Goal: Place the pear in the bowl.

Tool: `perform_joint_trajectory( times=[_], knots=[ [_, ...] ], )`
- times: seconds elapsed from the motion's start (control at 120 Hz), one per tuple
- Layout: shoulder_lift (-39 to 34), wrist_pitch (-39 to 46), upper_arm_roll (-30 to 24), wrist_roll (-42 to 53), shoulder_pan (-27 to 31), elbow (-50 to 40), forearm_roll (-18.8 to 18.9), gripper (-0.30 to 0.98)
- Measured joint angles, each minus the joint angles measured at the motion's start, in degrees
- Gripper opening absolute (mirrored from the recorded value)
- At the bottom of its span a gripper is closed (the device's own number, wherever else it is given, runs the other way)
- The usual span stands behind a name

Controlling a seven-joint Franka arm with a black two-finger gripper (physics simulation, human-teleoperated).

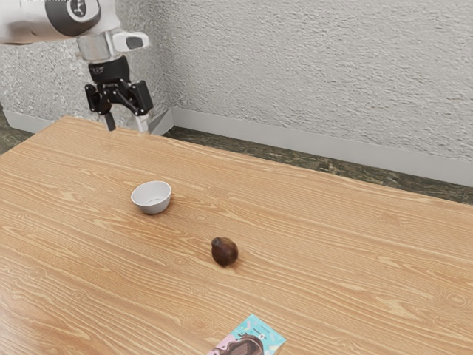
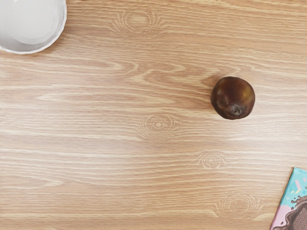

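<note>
My gripper hangs high over the table's far edge at the exterior view's upper left, open, its two fingertips well apart with nothing between them. The white bowl stands upright on the table, lower than my hand and left of the exterior view's middle; its inside looks bare. A dark brown pear rests on the wood in front of the bowl, apart from it. In the wrist view the pear and part of the bowl can be made out, with bare wood between them.
A turquoise and pink packet with a chocolate picture lies flat near the exterior view's lower edge, in front of the pear; its corner shows in the wrist view. The wooden table extends around these things, with a textured wall behind.
</note>
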Motion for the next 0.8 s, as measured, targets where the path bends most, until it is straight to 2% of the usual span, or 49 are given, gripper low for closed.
perform_joint_trajectory(
  times=[0.133,0.233,0.417,0.667,0.8],
  knots=[
    [1.56,3.54,0.53,0.36,-0.38,-0.09,0.32,0.67],
    [5.93,7.37,0.70,-1.25,-5.17,-1.93,0.57,0.67],
    [9.69,15.89,0.75,-7.85,-11.99,-8.38,0.90,0.66],
    [15.91,27.73,0.76,-17.18,-17.50,-10.18,0.97,0.66],
    [17.26,33.52,0.86,-21.20,-18.68,-13.92,1.06,0.66]
  ],
)
